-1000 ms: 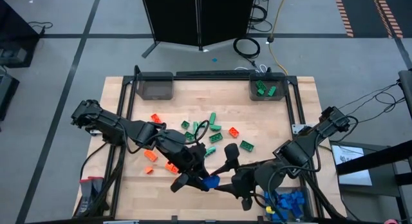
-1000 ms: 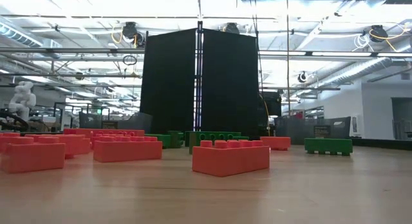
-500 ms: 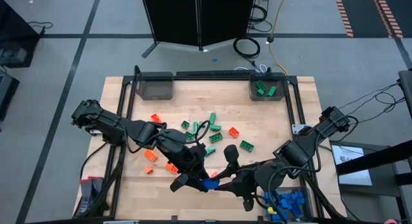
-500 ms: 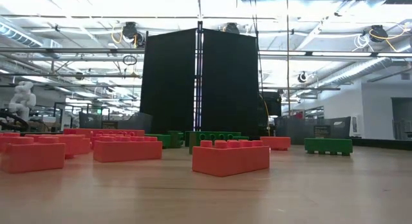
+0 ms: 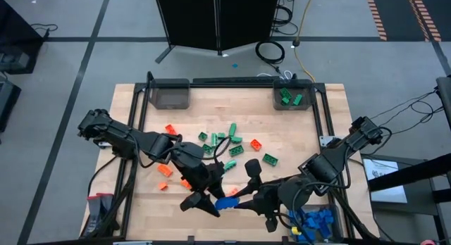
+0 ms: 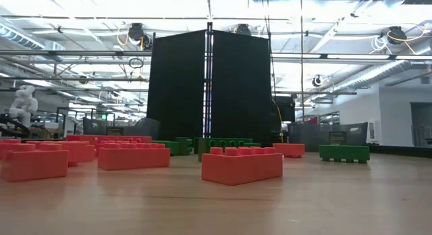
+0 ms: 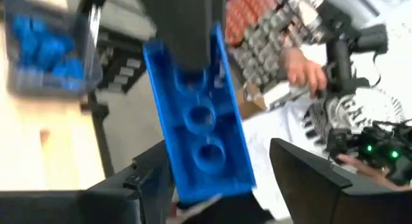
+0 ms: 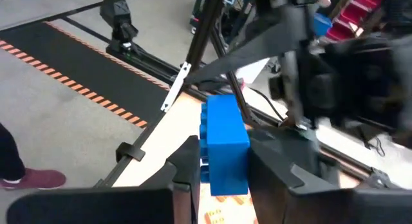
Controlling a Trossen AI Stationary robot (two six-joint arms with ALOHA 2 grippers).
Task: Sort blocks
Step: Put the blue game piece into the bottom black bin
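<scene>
Gripping a blue block between closed fingers, the right gripper holds it raised over the table's near edge, between the two arms; the right wrist view shows that brick pinched on both sides. Facing it, the left gripper stands with jaws spread apart, the block still between them but no longer gripped. Orange and green blocks lie loose mid-table, more blue ones in the near right bin.
</scene>
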